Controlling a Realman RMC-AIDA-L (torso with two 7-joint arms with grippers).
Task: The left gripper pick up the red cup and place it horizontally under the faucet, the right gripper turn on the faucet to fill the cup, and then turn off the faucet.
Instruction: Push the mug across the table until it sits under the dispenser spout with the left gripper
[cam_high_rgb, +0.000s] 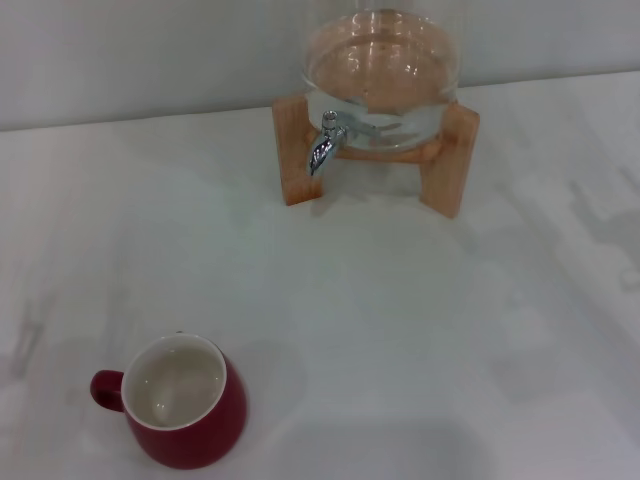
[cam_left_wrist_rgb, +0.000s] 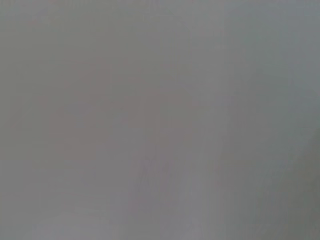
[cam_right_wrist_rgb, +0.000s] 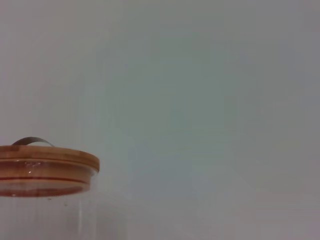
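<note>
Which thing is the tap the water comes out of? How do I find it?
Look at the far side of the white table for the glass jar in a wooden stand. The faucet sticks out low on its front, the only shiny silver thing, curving down.

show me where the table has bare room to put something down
The widest bare stretch of table lies between the cup and the faucet, running on to the right edge. It is tight only under the jar between the stand legs.
</note>
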